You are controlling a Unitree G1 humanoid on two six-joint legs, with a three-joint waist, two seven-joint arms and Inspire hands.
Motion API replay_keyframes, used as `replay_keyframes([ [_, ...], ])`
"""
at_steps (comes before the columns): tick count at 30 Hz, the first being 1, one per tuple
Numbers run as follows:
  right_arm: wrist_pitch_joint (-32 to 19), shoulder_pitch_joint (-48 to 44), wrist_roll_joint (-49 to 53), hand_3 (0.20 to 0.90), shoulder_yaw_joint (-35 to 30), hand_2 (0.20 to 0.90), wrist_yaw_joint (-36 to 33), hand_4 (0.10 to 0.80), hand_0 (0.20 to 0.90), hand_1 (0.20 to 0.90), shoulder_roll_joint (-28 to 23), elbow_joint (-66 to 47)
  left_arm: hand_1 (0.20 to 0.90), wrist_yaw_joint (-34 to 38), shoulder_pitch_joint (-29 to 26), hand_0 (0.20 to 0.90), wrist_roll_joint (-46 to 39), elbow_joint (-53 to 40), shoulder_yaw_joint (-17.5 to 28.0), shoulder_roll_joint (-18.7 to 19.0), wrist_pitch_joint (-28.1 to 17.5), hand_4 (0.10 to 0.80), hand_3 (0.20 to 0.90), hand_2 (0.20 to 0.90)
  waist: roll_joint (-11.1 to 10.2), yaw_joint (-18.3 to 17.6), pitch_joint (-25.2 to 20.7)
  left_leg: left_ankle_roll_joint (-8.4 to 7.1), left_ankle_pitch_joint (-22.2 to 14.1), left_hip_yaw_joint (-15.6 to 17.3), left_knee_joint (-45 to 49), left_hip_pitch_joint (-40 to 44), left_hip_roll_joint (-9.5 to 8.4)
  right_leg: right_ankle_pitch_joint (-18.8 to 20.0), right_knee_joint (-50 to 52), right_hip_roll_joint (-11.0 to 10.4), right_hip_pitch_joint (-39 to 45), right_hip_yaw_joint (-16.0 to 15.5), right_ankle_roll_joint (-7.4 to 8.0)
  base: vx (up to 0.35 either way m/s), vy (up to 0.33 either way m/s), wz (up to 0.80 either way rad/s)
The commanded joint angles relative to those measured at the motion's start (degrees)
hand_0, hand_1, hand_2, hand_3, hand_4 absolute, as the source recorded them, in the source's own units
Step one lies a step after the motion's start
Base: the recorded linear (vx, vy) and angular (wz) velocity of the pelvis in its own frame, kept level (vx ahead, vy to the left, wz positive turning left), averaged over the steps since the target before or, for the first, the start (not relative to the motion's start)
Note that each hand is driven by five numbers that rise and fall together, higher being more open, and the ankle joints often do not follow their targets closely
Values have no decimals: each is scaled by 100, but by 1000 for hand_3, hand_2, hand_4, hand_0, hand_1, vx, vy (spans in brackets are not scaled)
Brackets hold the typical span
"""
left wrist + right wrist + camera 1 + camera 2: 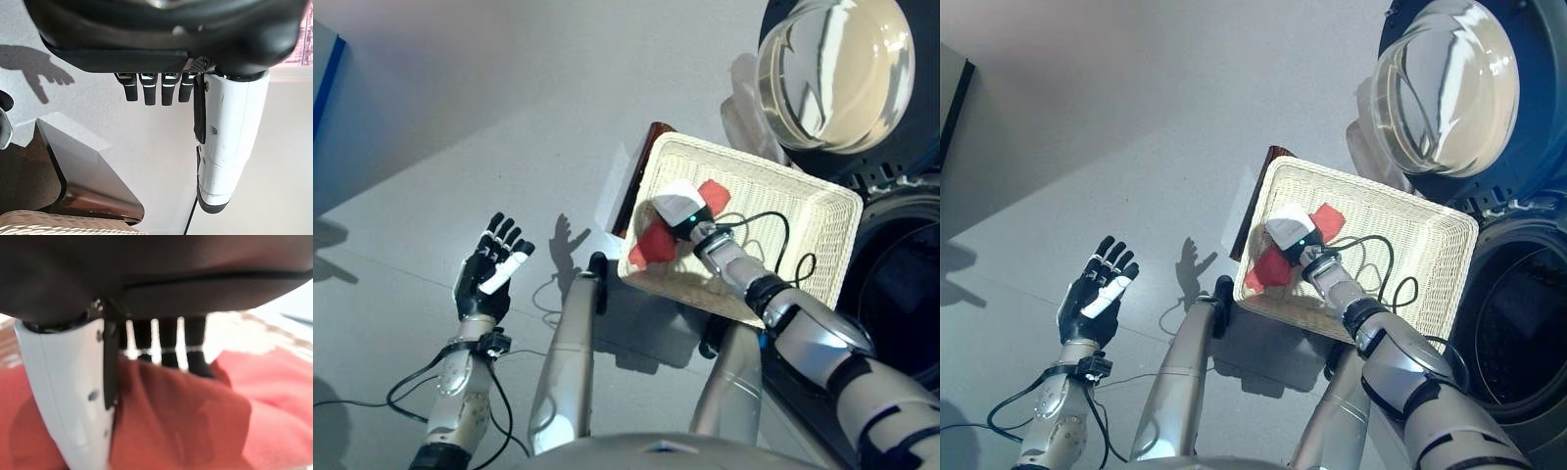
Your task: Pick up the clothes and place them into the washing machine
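A red cloth (654, 245) lies in the near left part of the white wicker basket (832, 201). My right hand (680, 206) is down in the basket on top of the cloth. In the right wrist view its fingers (168, 345) are straight and rest against the red cloth (195, 421), with the white-covered thumb (68, 396) beside it. My left hand (484, 274) is open and empty, held above the grey floor well to the left of the basket.
The washing machine's drum opening (1518, 333) is at the right, just past the basket, with its round glass door (832, 69) swung open above. The basket rests on a dark brown box (636, 176). A dark panel (325, 73) stands at the far left.
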Motion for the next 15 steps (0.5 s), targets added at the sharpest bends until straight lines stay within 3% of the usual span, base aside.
replay_keyframes([
  [1,45,296,605,200,-432,200,-280,300,200,200,-468,-158,900,0,-41,900,153,-530,260,252,-505,800,900,900,120,13,107,-317,-588,-251,200,341,131,896,-561,13,-45,385,-118,0,0,0],
  [9,-220,1007,2096,200,-1801,200,-700,300,200,200,-832,-608,900,122,55,900,175,-427,456,161,-496,800,900,900,73,-219,86,-301,-599,-185,189,396,220,969,-660,71,-58,456,-135,-10,8,-3],
  [15,-952,1737,4189,200,-3234,200,-807,300,200,200,-673,-1343,900,211,127,900,166,-274,571,75,-464,800,900,900,50,-407,-1,-279,-606,-136,200,394,285,1008,-726,97,-99,485,-132,1,6,-9],
])
